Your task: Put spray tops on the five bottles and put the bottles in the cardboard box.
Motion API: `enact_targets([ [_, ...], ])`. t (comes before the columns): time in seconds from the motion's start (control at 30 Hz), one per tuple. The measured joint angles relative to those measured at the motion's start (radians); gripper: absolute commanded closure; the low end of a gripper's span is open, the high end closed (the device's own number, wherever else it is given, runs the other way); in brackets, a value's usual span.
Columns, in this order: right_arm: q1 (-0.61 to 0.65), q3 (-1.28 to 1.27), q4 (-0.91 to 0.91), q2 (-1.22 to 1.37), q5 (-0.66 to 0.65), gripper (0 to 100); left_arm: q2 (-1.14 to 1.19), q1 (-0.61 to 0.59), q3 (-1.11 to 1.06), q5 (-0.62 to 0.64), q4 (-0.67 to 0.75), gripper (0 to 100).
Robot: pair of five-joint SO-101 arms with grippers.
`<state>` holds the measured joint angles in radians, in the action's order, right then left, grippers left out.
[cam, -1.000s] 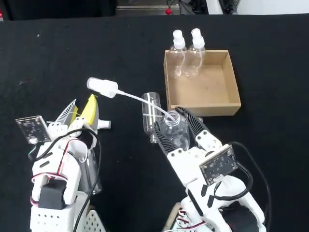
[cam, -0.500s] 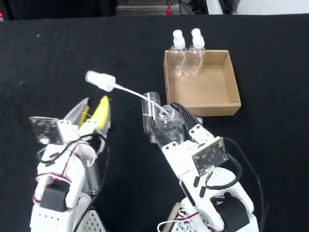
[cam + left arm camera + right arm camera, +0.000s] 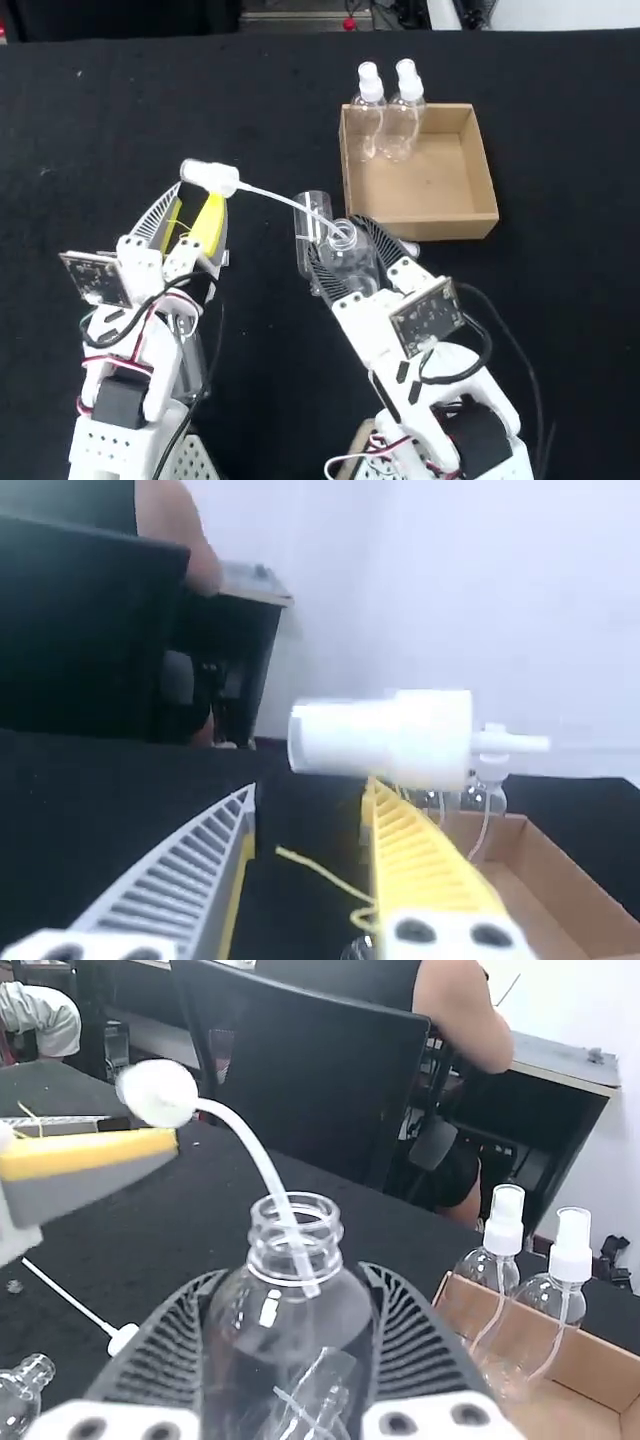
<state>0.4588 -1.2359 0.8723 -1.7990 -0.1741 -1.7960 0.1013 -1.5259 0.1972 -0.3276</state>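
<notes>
The left gripper (image 3: 197, 196) has advanced until its spread grey and yellow fingers are just short of the white plastic spray top (image 3: 210, 177), without yet pinching it. The right gripper (image 3: 340, 246) clamps the upright clear plastic bottle (image 3: 350, 265) near the brown cardboard box (image 3: 424, 222), and the top's thin tube dips into the bottle's neck. The head probably needs a square pinch, then lifting over the neck so the tube feeds straight down. Whether the head touches the yellow finger is unclear, and the tube's lower end is lost inside the bottle.
</notes>
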Motion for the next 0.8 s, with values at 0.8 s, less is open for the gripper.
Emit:
enact_targets([
  [0.8,0.000,0.000,0.000,0.000,0.002,98.8,0.002,0.040,0.000,-0.104,0.187,83],
])
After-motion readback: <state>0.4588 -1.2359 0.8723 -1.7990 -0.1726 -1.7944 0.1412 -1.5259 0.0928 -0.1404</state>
